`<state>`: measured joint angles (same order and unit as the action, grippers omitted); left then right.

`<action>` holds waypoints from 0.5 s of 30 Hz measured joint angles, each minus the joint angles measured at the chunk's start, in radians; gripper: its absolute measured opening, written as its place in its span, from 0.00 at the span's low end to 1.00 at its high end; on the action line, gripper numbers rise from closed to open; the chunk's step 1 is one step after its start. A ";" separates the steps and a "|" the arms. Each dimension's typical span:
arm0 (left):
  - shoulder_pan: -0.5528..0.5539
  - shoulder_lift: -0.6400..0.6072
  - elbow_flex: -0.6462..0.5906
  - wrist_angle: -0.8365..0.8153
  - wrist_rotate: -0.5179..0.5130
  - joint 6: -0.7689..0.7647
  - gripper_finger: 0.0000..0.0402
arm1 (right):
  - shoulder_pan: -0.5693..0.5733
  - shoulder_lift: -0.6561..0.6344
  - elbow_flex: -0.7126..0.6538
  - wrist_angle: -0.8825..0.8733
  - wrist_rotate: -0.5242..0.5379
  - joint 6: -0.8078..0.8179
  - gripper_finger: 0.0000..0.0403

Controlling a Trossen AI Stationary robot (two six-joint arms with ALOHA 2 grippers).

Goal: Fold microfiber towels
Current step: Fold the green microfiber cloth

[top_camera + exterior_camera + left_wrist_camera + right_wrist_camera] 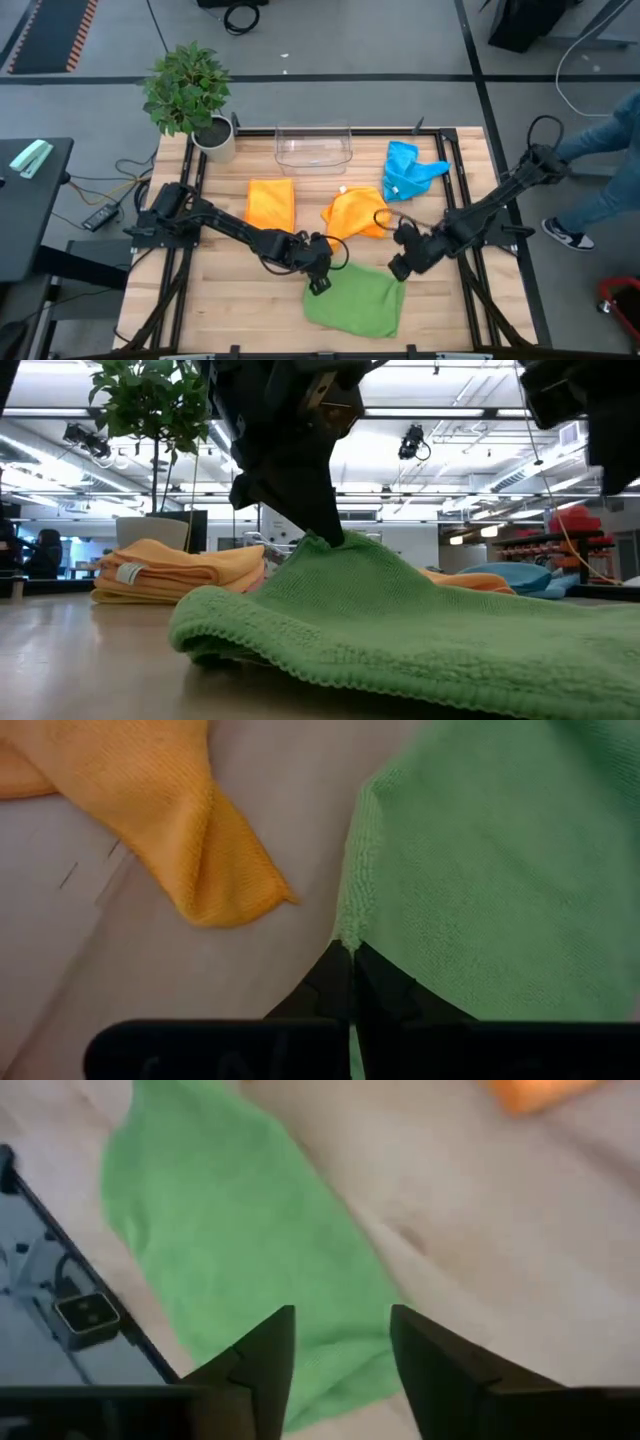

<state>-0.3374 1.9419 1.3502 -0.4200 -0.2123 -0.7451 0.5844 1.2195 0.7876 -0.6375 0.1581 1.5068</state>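
Left wrist view shows my left gripper (350, 952) pinching the soft, limp green towel (490, 860) by its corner, the best hold.

Grey floor (330, 40) surrounds the wooden table (230, 300); bright ceiling lights (440, 400) overhead.

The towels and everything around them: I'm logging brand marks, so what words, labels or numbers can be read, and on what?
None readable.
Folded orange towel: white sewn-in tag, its print too small to read.
Green towel: no label shows.
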 joint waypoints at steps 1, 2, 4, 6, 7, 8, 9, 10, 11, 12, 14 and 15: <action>0.000 0.000 0.000 0.000 0.000 0.002 0.03 | 0.019 0.020 0.000 0.016 0.001 0.016 0.40; 0.000 0.000 0.000 0.000 0.000 0.006 0.02 | 0.032 0.042 0.000 0.035 -0.007 0.026 0.36; 0.000 0.000 0.000 0.000 0.000 0.020 0.02 | 0.051 0.090 0.000 0.065 -0.025 0.027 0.23; 0.000 0.000 0.000 0.000 0.000 0.025 0.02 | 0.059 0.142 0.000 0.085 -0.053 -0.010 0.08; 0.001 0.000 0.000 0.000 0.000 0.025 0.02 | 0.060 0.168 0.000 0.088 -0.066 -0.035 0.04; 0.002 0.000 0.000 0.000 0.000 0.025 0.02 | 0.060 0.194 0.000 0.085 -0.084 -0.041 0.03; 0.002 0.000 0.000 0.000 0.000 0.024 0.02 | 0.055 0.218 0.000 0.080 -0.101 -0.050 0.03; 0.003 0.000 0.000 0.000 0.000 0.025 0.03 | 0.047 0.238 0.000 0.081 -0.117 -0.072 0.02; 0.003 0.000 0.000 0.000 0.000 0.025 0.03 | 0.038 0.257 0.000 0.087 -0.135 -0.097 0.01; 0.003 0.000 0.000 0.000 0.000 0.025 0.03 | 0.027 0.273 0.000 0.092 -0.153 -0.121 0.01; 0.003 0.000 0.000 0.000 0.003 0.025 0.02 | 0.006 0.296 0.000 0.101 -0.176 -0.161 0.01; 0.003 0.000 0.000 0.000 0.008 0.025 0.02 | -0.001 0.305 0.000 0.108 -0.183 -0.175 0.01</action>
<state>-0.3344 1.9415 1.3502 -0.4199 -0.2041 -0.7202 0.5831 1.5242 0.7876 -0.5295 -0.0244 1.3318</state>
